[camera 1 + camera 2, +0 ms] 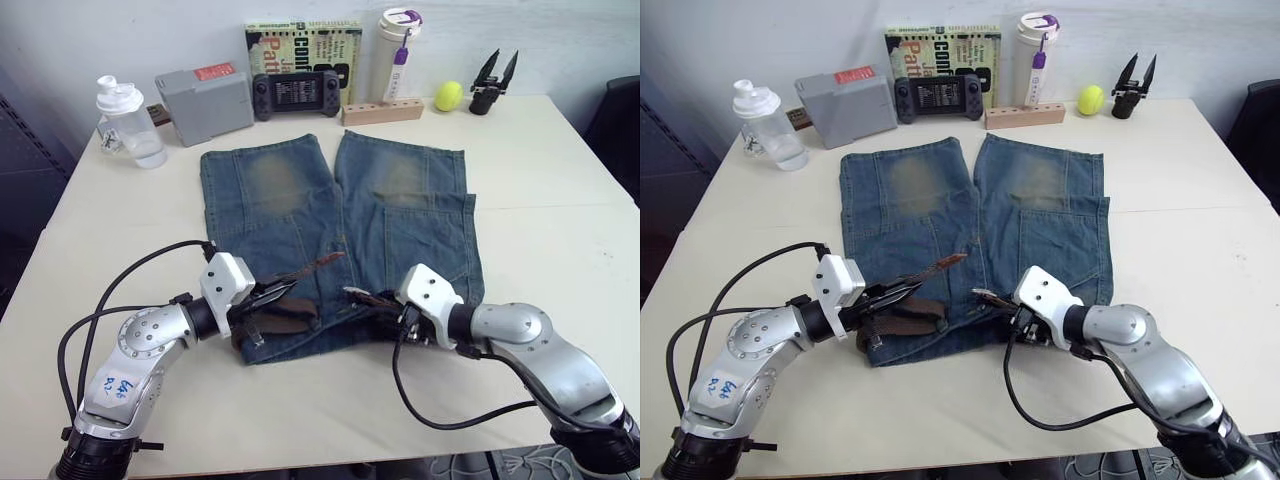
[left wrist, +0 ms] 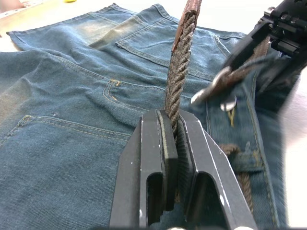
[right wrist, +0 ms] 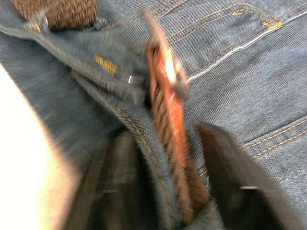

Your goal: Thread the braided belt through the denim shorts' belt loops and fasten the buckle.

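Note:
The denim shorts [image 1: 330, 215] lie flat on the table, waistband toward me. The braided belt [image 1: 285, 315] runs along the waistband and passes under a belt loop [image 2: 249, 160]. My left gripper [image 1: 275, 295] is shut on the belt's free end, which rises from between its fingers [image 2: 165, 158] and points toward the shorts' middle [image 1: 318, 261]. My right gripper [image 1: 375, 300] is over the waistband's centre, partly open around the belt's tan leather end. The silver buckle [image 2: 214, 87] sticks out from its tip, a short way from the left gripper's strap. The buckle [image 3: 168, 67] hovers just above the denim.
Along the table's far edge stand a shaker bottle [image 1: 125, 120], grey box [image 1: 205, 100], game controller [image 1: 295, 92], book [image 1: 305, 45], white tumbler [image 1: 398, 50], wooden block [image 1: 383, 110], yellow ball [image 1: 448, 95] and a black spare gripper [image 1: 493, 82]. Black cables loop near both arms.

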`<state>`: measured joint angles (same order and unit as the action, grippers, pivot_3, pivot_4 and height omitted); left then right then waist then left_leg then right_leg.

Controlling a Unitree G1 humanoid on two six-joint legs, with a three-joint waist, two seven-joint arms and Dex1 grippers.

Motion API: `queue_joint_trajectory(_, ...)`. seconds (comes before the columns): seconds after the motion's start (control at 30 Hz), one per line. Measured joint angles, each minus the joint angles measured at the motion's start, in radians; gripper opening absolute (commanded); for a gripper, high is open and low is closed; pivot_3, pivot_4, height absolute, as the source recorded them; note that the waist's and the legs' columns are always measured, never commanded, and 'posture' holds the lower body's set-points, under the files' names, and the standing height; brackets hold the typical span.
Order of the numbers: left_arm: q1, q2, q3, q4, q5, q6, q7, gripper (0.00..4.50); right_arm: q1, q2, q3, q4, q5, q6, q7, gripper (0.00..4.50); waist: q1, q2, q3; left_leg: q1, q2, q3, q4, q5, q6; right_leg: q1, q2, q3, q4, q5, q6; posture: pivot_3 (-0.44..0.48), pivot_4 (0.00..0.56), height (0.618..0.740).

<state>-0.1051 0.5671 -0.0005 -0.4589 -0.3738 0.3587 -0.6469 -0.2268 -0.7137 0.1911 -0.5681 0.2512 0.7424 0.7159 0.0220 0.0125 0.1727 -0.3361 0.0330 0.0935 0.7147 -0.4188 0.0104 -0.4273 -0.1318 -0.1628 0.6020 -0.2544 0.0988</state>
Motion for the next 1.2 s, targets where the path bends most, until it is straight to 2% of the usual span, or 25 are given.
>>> queue_joint_trajectory(0.27,0.009,0.012,-0.011,0.000,0.007,0.004,-0.016,0.00,-0.004,0.013,-0.006,0.000,0.009,0.009,-0.011,2.75,0.000,0.000,0.000,0.000,0.000,0.000,0.000,0.000,0.000,0.000,0.000,0.000,0.000,0.000,0.000,0.000,0.150,0.722)
queue_joint_trajectory(0.37,0.013,0.012,-0.019,-0.001,0.008,0.006,-0.024,0.00,-0.004,0.018,-0.006,0.000,0.016,0.026,-0.015,1.79,0.001,0.000,0.000,0.000,0.000,0.000,0.000,0.000,0.000,0.000,0.000,0.000,0.000,0.000,0.000,0.000,0.150,0.722)
queue_joint_trajectory(0.43,0.016,0.013,-0.020,-0.002,0.009,0.006,-0.029,0.00,-0.004,0.019,-0.006,0.000,0.016,0.033,-0.018,0.82,0.001,0.000,0.000,0.000,0.000,0.000,0.000,0.000,0.000,0.000,0.000,0.000,0.000,0.000,0.000,0.000,0.150,0.722)
queue_joint_trajectory(0.47,0.017,0.015,-0.021,-0.003,0.009,0.006,-0.031,0.00,-0.004,0.019,-0.006,0.000,0.016,0.036,-0.020,0.68,0.001,0.000,0.000,0.000,0.000,0.000,0.000,0.000,0.000,0.000,0.000,0.000,0.000,0.000,0.000,0.000,0.150,0.722)
queue_joint_trajectory(0.5,0.019,0.018,-0.022,-0.004,0.010,0.006,-0.033,0.00,-0.004,0.019,-0.006,0.000,0.017,0.042,-0.022,0.13,0.001,0.000,0.000,0.000,0.000,0.000,0.000,0.000,0.000,0.000,0.000,0.000,0.000,0.000,0.000,0.000,0.150,0.722)
queue_joint_trajectory(0.53,0.020,0.022,-0.022,-0.004,0.011,0.006,-0.035,0.00,-0.004,0.019,-0.006,0.000,0.017,0.046,-0.024,0.02,0.001,0.000,0.000,0.000,0.000,0.000,0.000,0.000,0.000,0.000,0.000,0.000,0.000,0.000,0.000,0.000,0.150,0.722)
queue_joint_trajectory(0.7,0.044,0.076,-0.048,-0.008,0.031,0.012,-0.082,0.00,-0.020,0.044,-0.018,0.000,0.037,0.095,-0.046,0.02,-0.001,0.000,0.000,0.000,0.000,0.000,0.000,0.000,0.000,0.000,0.000,0.000,0.000,0.000,0.000,0.000,0.150,0.722)
queue_joint_trajectory(0.97,0.044,0.080,-0.060,-0.014,0.038,0.033,-0.087,0.00,-0.044,0.064,-0.022,0.000,0.048,0.129,-0.065,0.02,-0.001,0.000,0.000,0.000,0.000,0.000,0.000,0.000,0.000,0.000,0.000,0.000,0.000,0.000,0.000,0.000,0.150,0.722)
queue_joint_trajectory(1.2,0.020,0.032,-0.104,-0.003,0.091,0.141,0.018,0.00,-0.072,0.107,-0.022,-0.024,0.057,0.179,-0.112,0.02,-0.001,0.000,0.000,0.000,0.000,0.000,0.000,0.000,0.000,-0.001,0.000,0.000,0.000,0.000,0.000,0.000,0.150,0.722)
